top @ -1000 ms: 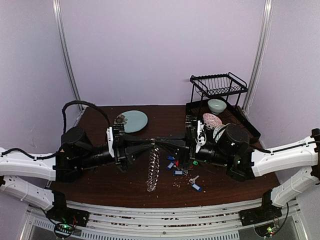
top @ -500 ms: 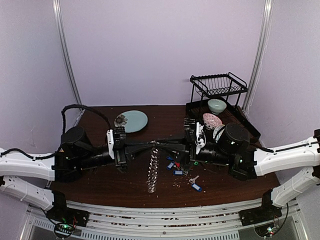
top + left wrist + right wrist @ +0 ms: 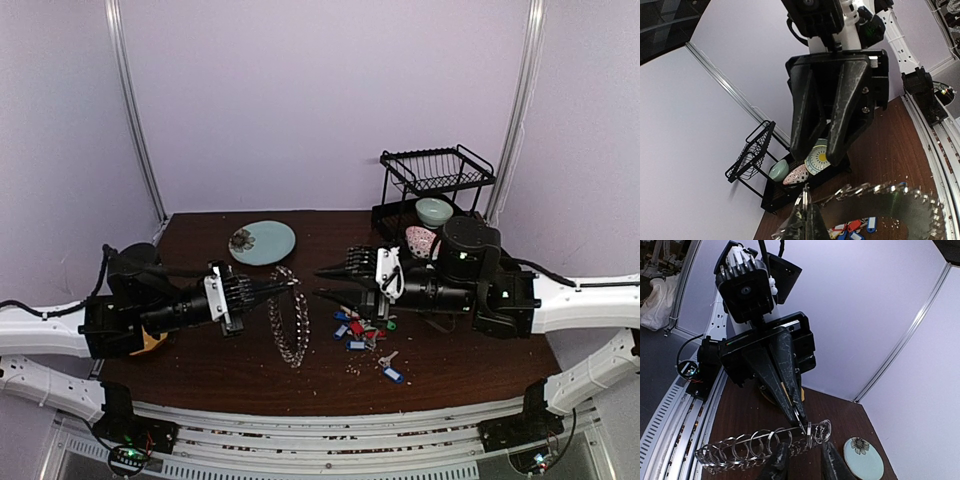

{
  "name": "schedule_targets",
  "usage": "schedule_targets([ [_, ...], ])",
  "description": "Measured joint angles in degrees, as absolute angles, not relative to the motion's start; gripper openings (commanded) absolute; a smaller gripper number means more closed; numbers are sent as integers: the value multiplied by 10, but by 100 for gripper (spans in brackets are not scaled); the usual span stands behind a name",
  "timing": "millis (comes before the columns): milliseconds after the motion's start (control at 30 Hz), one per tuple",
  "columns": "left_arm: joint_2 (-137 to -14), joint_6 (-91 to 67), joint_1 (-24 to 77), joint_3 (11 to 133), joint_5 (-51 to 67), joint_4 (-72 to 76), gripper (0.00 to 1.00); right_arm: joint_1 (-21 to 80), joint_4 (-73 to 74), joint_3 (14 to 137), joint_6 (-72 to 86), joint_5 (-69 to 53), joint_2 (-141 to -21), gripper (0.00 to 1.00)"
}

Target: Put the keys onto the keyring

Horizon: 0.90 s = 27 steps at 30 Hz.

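The keyring [image 3: 290, 330], a large thin ring fringed with small silvery loops, hangs edge-on over the table from my left gripper [image 3: 298, 289]. That gripper is shut on the ring's top rim. In the left wrist view the left gripper [image 3: 807, 220] pinches the wire, and the keyring [image 3: 885, 192] curves off to the right. My right gripper [image 3: 317, 282] stands open just right of the ring, facing the left one. In the right wrist view the open right gripper [image 3: 802, 465] is just short of the keyring [image 3: 755, 442]. The keys [image 3: 360, 328], with blue, red and green tags, lie on the table below the right gripper.
A pale teal plate [image 3: 265, 241] with a flower lies at the back left of the brown table [image 3: 230, 370]. A black dish rack [image 3: 440, 185] with bowls stands at the back right. One blue-tagged key [image 3: 390, 373] lies apart near the front.
My right gripper has opened and let go of the keyring. My left gripper has closed on the ring and carried it to the left.
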<state>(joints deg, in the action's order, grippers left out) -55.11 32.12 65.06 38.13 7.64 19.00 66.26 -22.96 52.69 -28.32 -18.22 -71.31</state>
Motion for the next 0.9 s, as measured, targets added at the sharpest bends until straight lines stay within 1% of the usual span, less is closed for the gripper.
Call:
schedule_targets([
  [300,-552,362,654,395,71,144,0,682,-180,567,-337,-182,-738,20],
  [433,-552,369,655,399,71,134,0,685,-165,574,-350,-177,-748,15],
  [567,-552,371,655,399,73,126,0,685,-158,582,-358,-167,-755,13],
  [800,-552,373,655,399,77,118,0,686,-146,592,-361,-156,-765,14],
  [900,-552,373,656,399,77,118,0,688,-145,595,-364,-150,-766,10],
])
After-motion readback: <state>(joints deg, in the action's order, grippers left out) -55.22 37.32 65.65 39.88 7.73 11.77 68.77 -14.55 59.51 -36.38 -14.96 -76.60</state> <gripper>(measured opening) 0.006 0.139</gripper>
